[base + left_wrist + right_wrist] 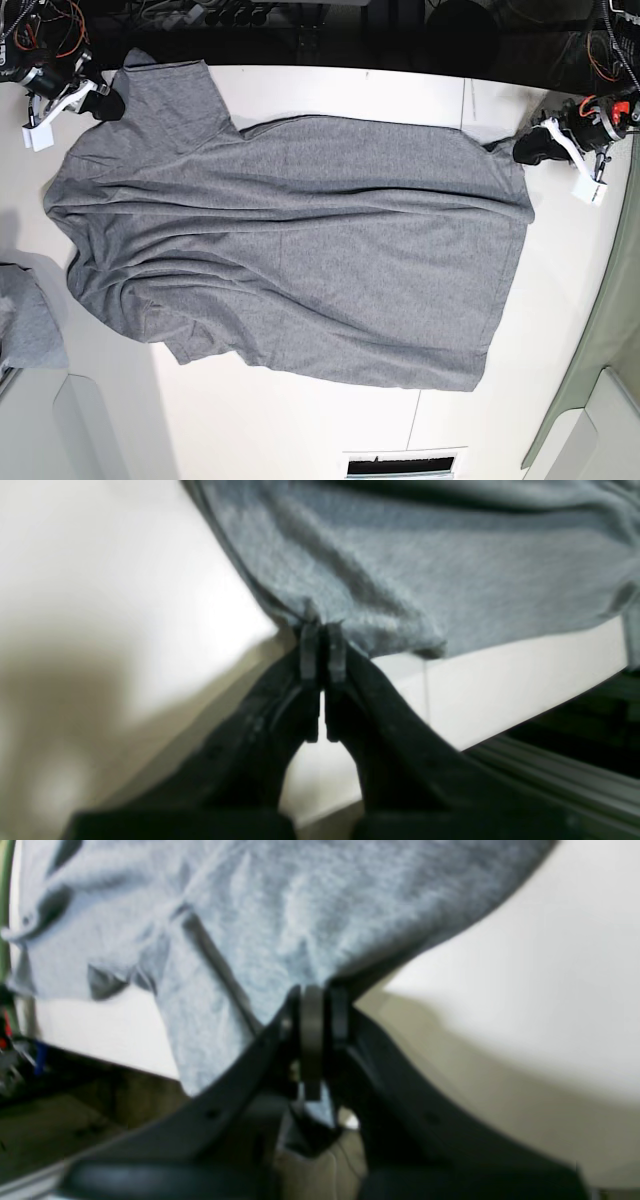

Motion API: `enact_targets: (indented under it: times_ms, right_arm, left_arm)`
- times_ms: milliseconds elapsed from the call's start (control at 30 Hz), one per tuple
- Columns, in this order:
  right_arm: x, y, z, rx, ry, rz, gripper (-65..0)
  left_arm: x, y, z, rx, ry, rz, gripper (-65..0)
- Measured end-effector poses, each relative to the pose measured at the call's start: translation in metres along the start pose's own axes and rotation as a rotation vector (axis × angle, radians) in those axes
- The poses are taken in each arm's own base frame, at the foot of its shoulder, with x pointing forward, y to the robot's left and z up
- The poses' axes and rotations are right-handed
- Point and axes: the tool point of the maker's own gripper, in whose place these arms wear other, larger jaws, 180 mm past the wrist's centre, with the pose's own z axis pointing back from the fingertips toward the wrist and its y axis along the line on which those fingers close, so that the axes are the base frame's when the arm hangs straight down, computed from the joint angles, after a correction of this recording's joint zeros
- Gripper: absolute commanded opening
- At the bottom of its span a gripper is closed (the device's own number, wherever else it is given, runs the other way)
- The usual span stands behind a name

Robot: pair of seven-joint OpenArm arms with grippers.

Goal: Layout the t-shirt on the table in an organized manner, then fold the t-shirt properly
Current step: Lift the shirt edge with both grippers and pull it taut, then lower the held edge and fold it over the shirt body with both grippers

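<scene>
We see the t-shirt [300, 250] spread nearly flat across the table [300, 430], sleeves at the base view's left, hem at its right. The left gripper [322, 630] is clamped on a hem corner at the far table edge. The right gripper [317, 995] is pinched on the cloth at a sleeve. More grey cloth [25, 320] lies at the left margin.

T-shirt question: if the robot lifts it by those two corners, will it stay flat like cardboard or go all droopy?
Probably droopy. The t-shirt already lies in soft wrinkles and bunches where the left gripper and right gripper pinch its edge, so it looks floppy. It likely sags in the middle. It seems light, and could drag across the table.
</scene>
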Motion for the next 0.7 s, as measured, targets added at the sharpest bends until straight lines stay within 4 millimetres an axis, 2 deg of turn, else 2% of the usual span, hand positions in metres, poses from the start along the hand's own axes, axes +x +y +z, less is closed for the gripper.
enact_targets:
  times_ms: [167,400,600,700]
  right_arm:
    - [-0.008,0.01,0.013,-0.027,0.064,0.083,-65.0]
    - [-0.01,0.018,0.048,-0.072,0.04,0.18,-65.0]
    - [-0.016,0.008,0.084,-0.114,0.004,0.141,-65.0]
    - [-0.014,0.004,0.095,-0.121,-0.013,0.119,-65.0]
  left_arm:
    - [0.02,-0.015,0.021,-0.062,0.025,-0.051,-65.0]
    - [0.013,-0.038,0.049,-0.095,0.044,-0.123,-65.0]
    - [0.015,-0.022,0.091,-0.005,-0.007,-0.117,-65.0]
    - [0.02,-0.019,0.103,0.018,-0.032,-0.121,-65.0]
